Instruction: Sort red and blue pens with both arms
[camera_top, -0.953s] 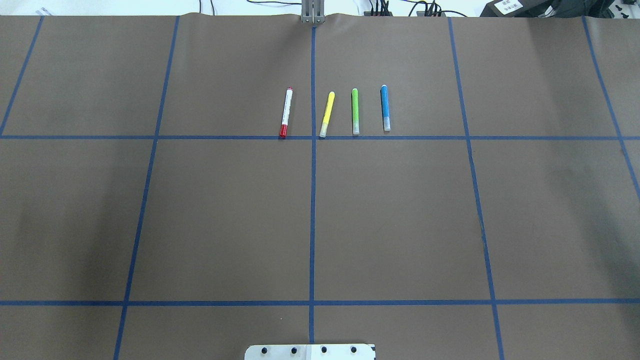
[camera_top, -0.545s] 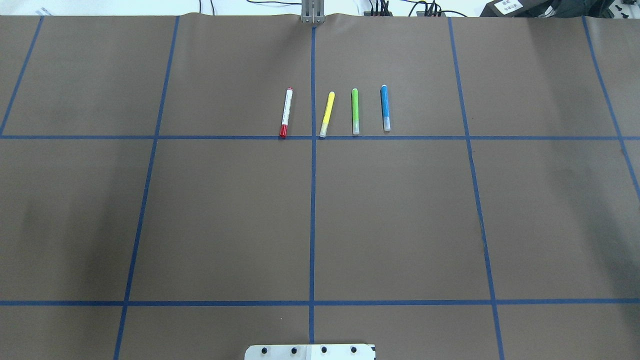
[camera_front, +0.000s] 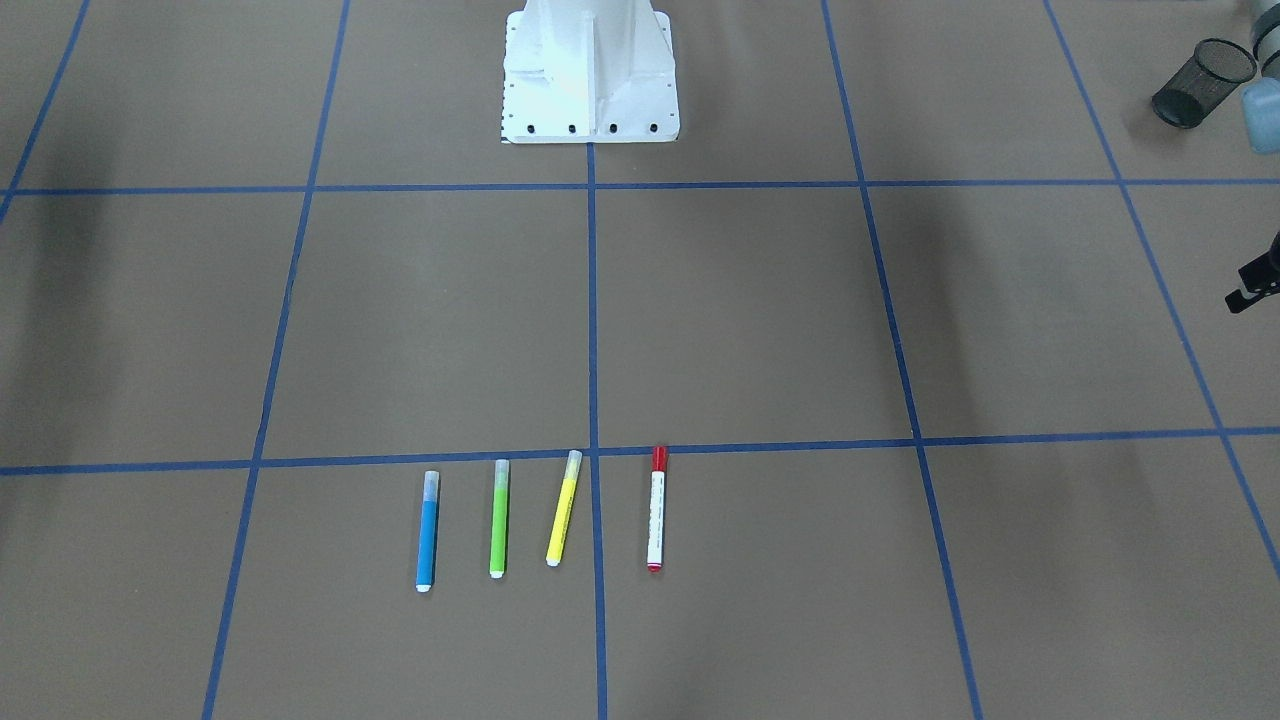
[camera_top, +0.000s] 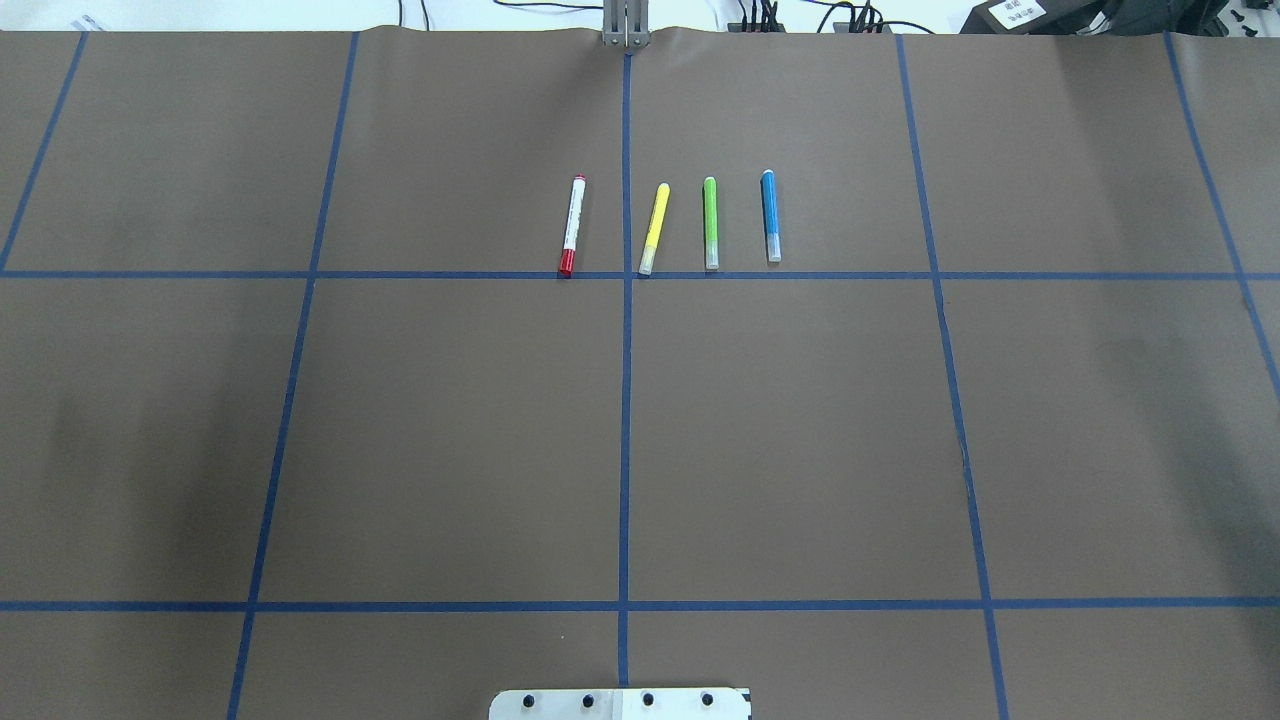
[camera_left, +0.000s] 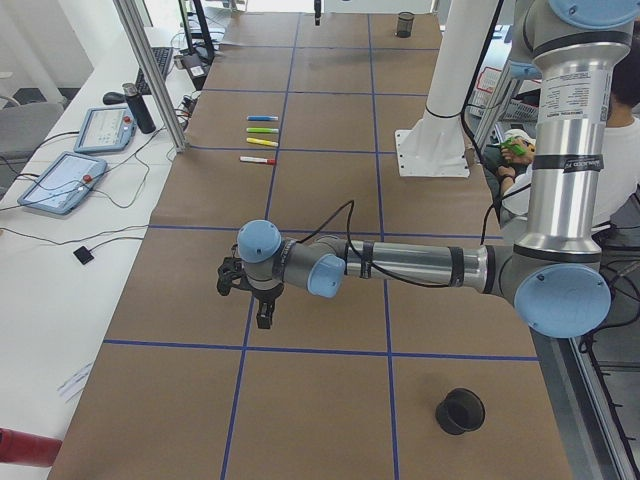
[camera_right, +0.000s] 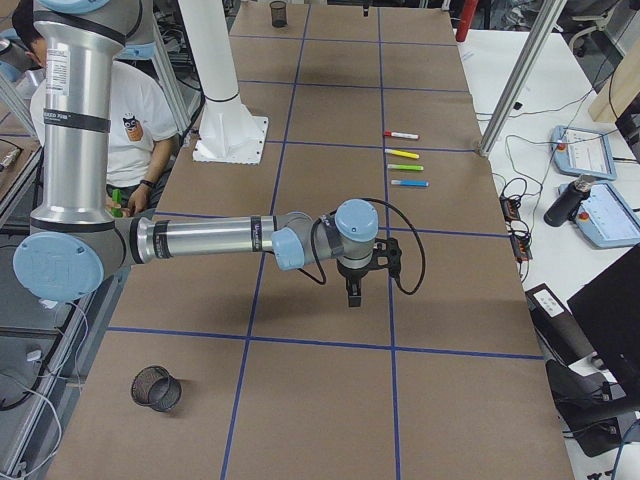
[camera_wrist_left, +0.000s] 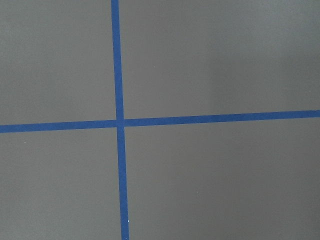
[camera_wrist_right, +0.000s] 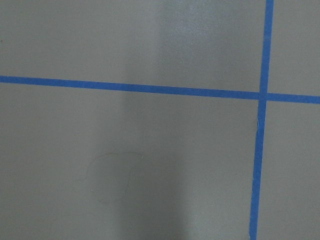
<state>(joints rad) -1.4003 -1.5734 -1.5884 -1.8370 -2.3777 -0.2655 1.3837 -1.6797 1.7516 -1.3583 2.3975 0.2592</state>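
The red pen (camera_top: 571, 226), white-barrelled with a red cap, lies left of the centre tape line in the overhead view. The blue pen (camera_top: 770, 215) lies at the right end of the same row. Both rest on the mat, also seen as the red pen (camera_front: 656, 508) and the blue pen (camera_front: 427, 531) from the front. My left gripper (camera_left: 262, 318) hangs over the mat far from the pens, near the table's left end. My right gripper (camera_right: 353, 297) hangs likewise near the right end. Whether either is open or shut I cannot tell. The wrist views show only mat and tape.
A yellow marker (camera_top: 654, 228) and a green marker (camera_top: 710, 222) lie between the two pens. Black mesh cups (camera_left: 460, 410) (camera_right: 155, 388) stand near each table end. The white pedestal (camera_front: 590, 70) stands at the robot's side. A seated person (camera_right: 130, 120) is behind the base.
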